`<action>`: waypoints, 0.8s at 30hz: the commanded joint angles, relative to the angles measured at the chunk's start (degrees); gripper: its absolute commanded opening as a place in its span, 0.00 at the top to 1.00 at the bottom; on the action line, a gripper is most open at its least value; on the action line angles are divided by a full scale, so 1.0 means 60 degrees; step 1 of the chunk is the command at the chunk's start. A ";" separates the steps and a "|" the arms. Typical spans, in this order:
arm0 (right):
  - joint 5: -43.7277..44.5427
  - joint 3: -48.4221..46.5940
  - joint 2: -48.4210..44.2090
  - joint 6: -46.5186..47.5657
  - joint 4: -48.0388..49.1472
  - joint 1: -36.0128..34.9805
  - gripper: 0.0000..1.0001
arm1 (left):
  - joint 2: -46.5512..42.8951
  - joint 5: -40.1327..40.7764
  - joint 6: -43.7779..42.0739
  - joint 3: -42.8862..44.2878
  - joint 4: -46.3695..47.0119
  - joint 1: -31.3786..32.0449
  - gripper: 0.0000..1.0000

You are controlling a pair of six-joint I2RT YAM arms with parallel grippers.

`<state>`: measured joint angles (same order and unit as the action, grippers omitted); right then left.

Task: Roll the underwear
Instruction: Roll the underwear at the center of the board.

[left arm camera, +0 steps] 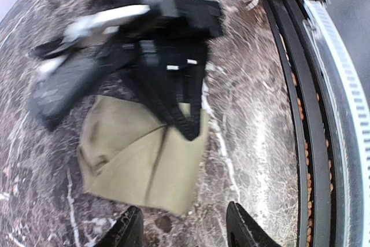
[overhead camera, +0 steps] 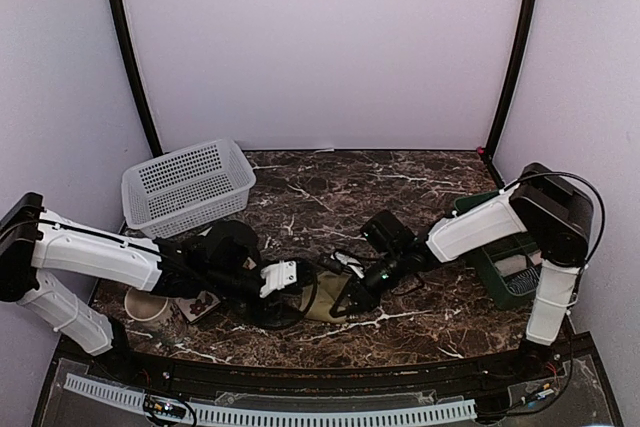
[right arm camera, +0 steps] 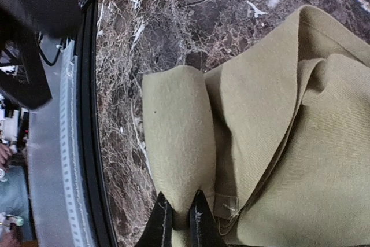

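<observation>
Our left claw [left arm camera: 185, 229] hangs with fingers apart, holding nothing, just left of the khaki underwear [left arm camera: 133, 154], which lies near the middle of the table's [overhead camera: 330, 182] near edge. Our right claw [right arm camera: 180, 219] is clamped on a rolled flap of it. We judge that thin pinch could slip and let the roll spring open, or the close-set claws could collide.

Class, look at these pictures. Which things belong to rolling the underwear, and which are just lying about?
Belong to the job:
- olive underwear, part folded on the marble table
- right tool, pinching a fold of it
- left tool, open, holding nothing

Just lying about:
- white basket
- green bin, partly hidden by the right arm
</observation>
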<state>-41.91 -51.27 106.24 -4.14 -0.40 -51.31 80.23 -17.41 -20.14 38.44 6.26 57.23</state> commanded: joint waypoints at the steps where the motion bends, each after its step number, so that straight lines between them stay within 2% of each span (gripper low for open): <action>1: -0.1227 -0.0682 0.1085 -0.0649 -0.1295 0.0299 1.00 | 0.0490 0.1018 -0.0972 -0.0105 0.0850 0.0526 0.49; 10: -0.1695 -0.1189 0.1939 -0.0821 -0.1889 0.0600 1.00 | 0.2428 0.0922 -0.1712 0.1036 0.0977 0.0843 0.54; 14: -0.1635 -0.1226 0.1917 -0.0752 -0.1954 0.0625 0.99 | 0.3205 0.1187 -0.1843 0.1322 0.0691 0.0862 0.63; 17: -0.1354 -0.1205 0.1639 -0.0634 -0.1977 0.0638 0.95 | 0.3511 0.1285 -0.1754 0.1526 0.0191 0.0852 0.73; 19: -0.1230 -0.1226 0.1420 -0.0646 -0.1949 0.0693 0.89 | 0.3648 0.1204 -0.1664 0.1657 -0.0233 0.0861 0.80; 24: -0.0715 -0.1290 0.0774 -0.0606 -0.1960 0.0847 0.76 | 0.3697 0.0635 -0.1208 0.1892 -0.1001 0.0854 0.90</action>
<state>-52.97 -59.35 113.71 -8.21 -9.37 -46.92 100.62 -11.05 -29.54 48.82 7.84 62.15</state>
